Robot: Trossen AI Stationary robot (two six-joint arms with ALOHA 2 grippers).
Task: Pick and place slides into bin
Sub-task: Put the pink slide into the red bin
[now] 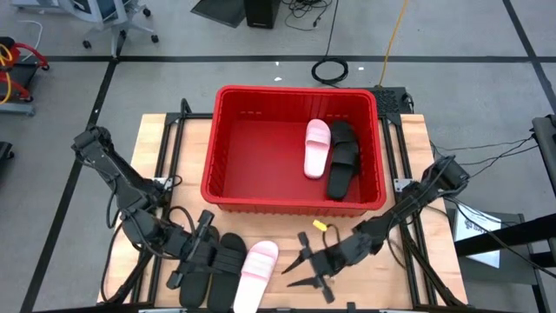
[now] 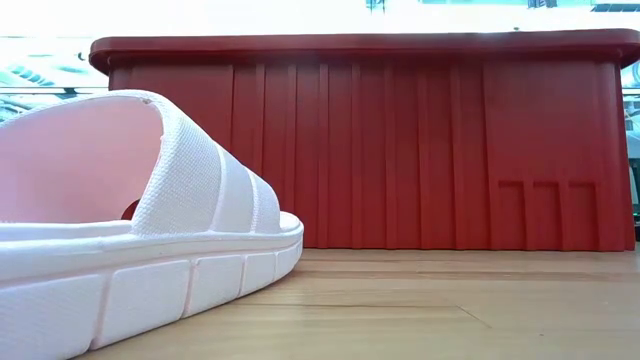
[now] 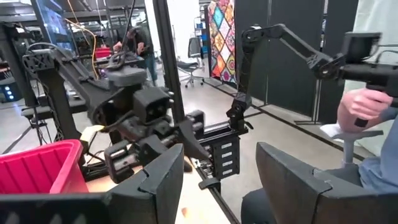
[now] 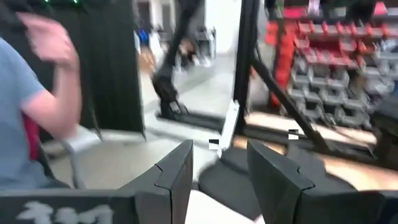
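Slides: pink slide lies bottom centre, long axis near vertical, between both grippers; part-open right gripper hovers nearest, left gripper parted, empty; bin above.

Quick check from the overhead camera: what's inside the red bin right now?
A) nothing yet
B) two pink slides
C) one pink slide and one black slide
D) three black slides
C: the overhead view shows one pink slide and one black slide lying side by side toward the right side of the red bin, with the rest of its floor bare.
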